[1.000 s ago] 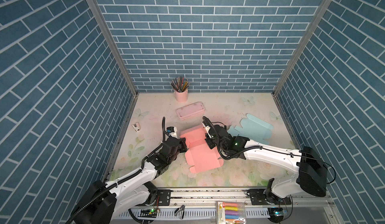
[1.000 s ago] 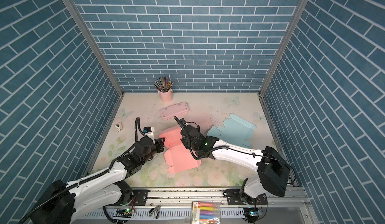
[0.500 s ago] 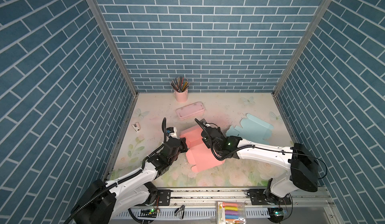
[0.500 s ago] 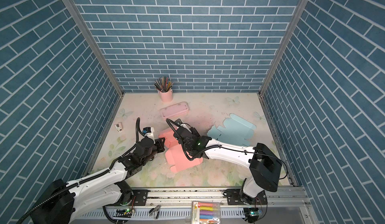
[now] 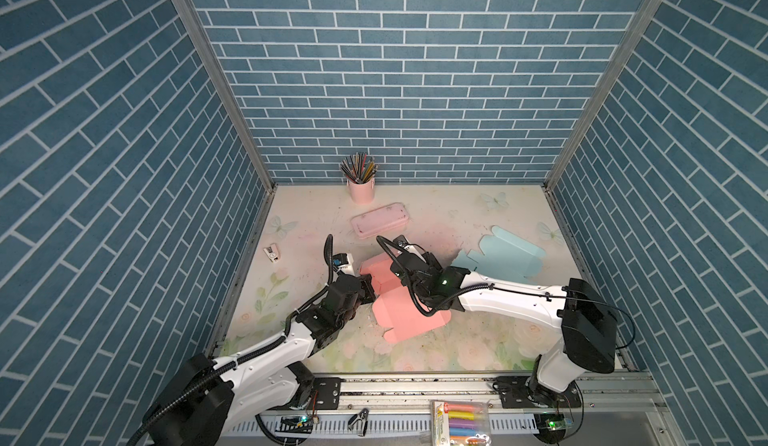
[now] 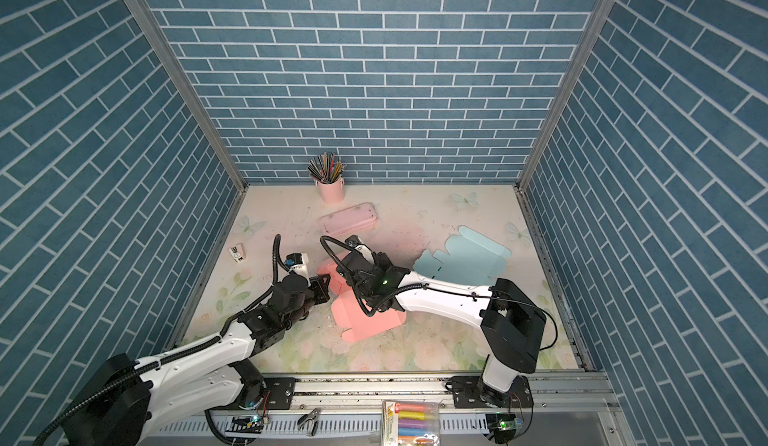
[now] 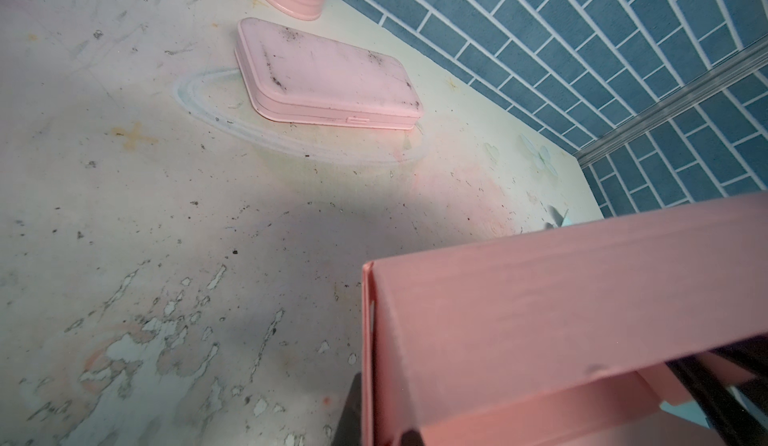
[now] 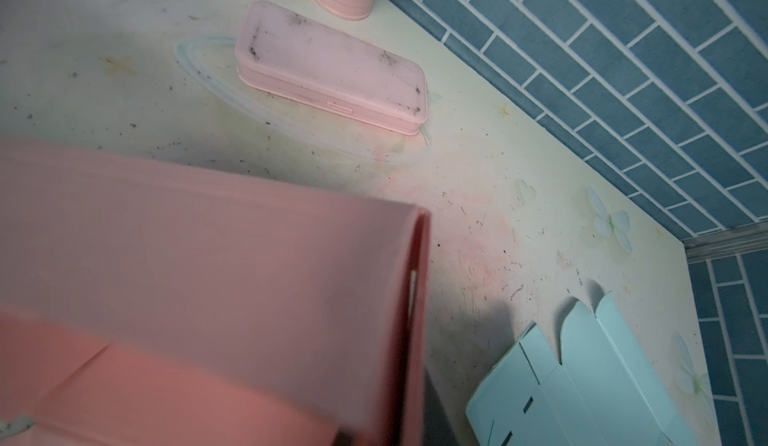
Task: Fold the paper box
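The partly folded salmon-pink paper box (image 5: 397, 317) lies near the middle of the floral-printed worktop (image 5: 478, 344). Its far part is raised into walls and its near flap lies flat. The left claw (image 5: 368, 292) is clenched on the box's left wall, with dark fingertips (image 7: 353, 415) on either side of that edge. The right claw (image 5: 401, 267) sits over the raised part; I cannot tell whether it is clenched or released. A pale blue flat paper box blank (image 5: 505, 257) lies apart to the right. A pink plastic pencil case (image 5: 380, 226) and a pink cup of pencils (image 5: 361, 188) stand farther back.
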{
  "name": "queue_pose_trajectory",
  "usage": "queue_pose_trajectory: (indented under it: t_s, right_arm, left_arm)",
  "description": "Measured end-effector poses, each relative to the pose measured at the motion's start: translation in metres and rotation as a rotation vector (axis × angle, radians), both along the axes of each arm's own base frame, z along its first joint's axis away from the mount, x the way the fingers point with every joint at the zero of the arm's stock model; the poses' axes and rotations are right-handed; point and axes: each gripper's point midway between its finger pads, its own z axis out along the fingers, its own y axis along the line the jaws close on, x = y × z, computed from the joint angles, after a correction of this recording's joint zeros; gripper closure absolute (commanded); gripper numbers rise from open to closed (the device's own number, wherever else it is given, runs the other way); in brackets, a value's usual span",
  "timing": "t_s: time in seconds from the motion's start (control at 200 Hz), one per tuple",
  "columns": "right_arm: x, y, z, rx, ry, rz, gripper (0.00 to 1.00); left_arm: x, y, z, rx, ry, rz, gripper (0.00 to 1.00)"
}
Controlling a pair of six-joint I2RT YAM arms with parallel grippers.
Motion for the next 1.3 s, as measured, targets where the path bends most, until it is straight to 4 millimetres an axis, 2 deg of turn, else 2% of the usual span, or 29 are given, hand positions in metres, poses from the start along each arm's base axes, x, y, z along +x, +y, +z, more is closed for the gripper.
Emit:
queue_pose_trajectory:
  t_s: [0.28,0.575,0.66,0.745,0.955,1.1,1.225,1.3]
  right_arm:
    - [0.002,-0.002,0.001,0.004,-0.013,-0.025,1.00]
    - [0.003,-0.003,0.003,0.000,-0.025,-0.033,1.00]
    - [0.003,-0.002,0.005,0.001,-0.029,-0.033,0.93]
    - [0.003,-0.002,0.005,0.003,-0.031,-0.032,0.91]
    - [0.004,-0.001,0.007,0.008,-0.040,-0.037,1.00]
    - [0.004,-0.001,0.007,0.009,-0.040,-0.037,1.00]
    - [0.004,0.000,0.008,0.012,-0.042,-0.035,0.89]
    - [0.003,0.001,0.008,0.017,-0.043,-0.033,0.86]
  left_arm:
    - [-0.001,-0.002,0.002,-0.010,-0.003,-0.013,0.95]
    - [-0.002,-0.003,0.003,-0.011,-0.004,-0.015,0.95]
    - [-0.001,-0.003,0.003,-0.013,-0.006,-0.015,0.95]
    - [-0.001,-0.003,0.004,-0.015,-0.009,-0.014,0.95]
    - [0.000,-0.004,0.006,-0.020,-0.018,-0.012,0.95]
    - [0.000,-0.004,0.006,-0.020,-0.019,-0.012,0.95]
    - [0.001,-0.003,0.007,-0.019,-0.020,-0.009,0.95]
    - [0.001,-0.003,0.007,-0.020,-0.022,-0.007,0.95]
